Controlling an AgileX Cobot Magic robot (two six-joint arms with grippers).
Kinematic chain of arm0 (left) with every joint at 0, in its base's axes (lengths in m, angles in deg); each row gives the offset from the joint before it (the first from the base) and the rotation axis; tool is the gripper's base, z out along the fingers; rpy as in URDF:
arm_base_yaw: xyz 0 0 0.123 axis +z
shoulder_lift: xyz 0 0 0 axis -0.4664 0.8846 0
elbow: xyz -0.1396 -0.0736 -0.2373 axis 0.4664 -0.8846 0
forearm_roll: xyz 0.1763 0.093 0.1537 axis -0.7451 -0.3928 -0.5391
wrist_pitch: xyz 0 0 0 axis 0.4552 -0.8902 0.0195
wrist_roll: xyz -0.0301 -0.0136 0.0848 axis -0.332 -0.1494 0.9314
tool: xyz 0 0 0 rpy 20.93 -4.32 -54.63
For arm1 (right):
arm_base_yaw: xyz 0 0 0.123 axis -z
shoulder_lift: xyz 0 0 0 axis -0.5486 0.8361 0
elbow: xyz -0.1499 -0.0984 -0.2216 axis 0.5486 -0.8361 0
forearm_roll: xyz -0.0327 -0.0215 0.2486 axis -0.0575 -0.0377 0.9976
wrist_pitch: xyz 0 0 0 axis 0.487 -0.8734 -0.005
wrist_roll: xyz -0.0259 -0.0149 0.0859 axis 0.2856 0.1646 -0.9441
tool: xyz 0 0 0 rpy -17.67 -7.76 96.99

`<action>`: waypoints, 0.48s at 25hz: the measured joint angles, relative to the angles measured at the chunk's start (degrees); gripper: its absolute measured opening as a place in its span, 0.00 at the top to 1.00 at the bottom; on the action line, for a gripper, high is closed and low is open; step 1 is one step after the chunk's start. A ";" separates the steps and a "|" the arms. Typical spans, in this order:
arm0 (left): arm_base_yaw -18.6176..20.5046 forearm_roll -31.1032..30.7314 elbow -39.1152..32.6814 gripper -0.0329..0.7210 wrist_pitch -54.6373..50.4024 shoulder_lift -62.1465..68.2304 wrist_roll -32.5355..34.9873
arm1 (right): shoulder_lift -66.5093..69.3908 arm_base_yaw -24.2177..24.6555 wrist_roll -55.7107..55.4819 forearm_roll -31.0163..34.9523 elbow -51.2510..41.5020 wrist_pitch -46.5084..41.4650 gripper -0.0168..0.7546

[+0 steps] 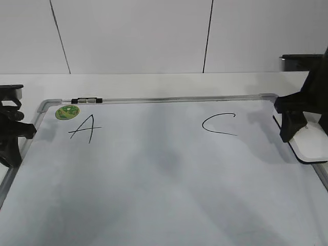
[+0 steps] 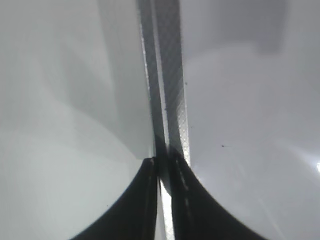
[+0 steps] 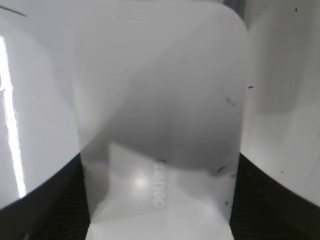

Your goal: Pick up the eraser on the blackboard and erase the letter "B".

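Exterior view, nearest first: the blackboard [image 1: 164, 195] fills the foreground as a broad, smooth white dry-erase sheet with soft grey shadows, edged by a thin grey metal frame with rounded corners. At its left edge sits the left gripper [image 1: 13, 136], black and angular, low over the frame; the left wrist view shows its two dark fingers [image 2: 145, 200] pressed together with only a sliver between them, closed on nothing, directly above the ribbed metal frame strip [image 2: 170, 90] that runs between two pale surfaces. At the right edge the eraser [image 1: 312, 146] lies flat on the board, a white plastic oblong with rounded corners and a thin dark base, and the right gripper [image 1: 289, 128] stands over its far end. In the right wrist view the eraser [image 3: 160, 125] fills the gap between the black carbon-textured fingers [image 3: 45, 205], which flank its two long sides and appear to clamp it; its glossy top carries faint embossed lettering and a few small dark specks. Farther up the board a curved black letter "C" [image 1: 219, 124] is drawn right of centre and a slanted "A" [image 1: 85, 128] at left, just below a round green sticker [image 1: 67, 112]. No letter "B" shows between them; that stretch is bare white. Beyond the top frame, with its small black clip [image 1: 87, 100], lies a white tabletop [image 1: 154, 84] and then a pale panelled wall [image 1: 133, 36] crossed by thin dark seams.
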 joint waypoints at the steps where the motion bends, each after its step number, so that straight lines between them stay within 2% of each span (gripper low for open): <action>1: 0.00 0.00 0.00 0.90 0.00 0.00 0.00 | 0.48 0.00 0.00 -0.08 0.00 0.14 0.25; 12: 0.00 0.05 0.00 0.90 0.00 0.00 0.00 | 3.10 0.00 0.13 -2.00 0.00 1.09 0.25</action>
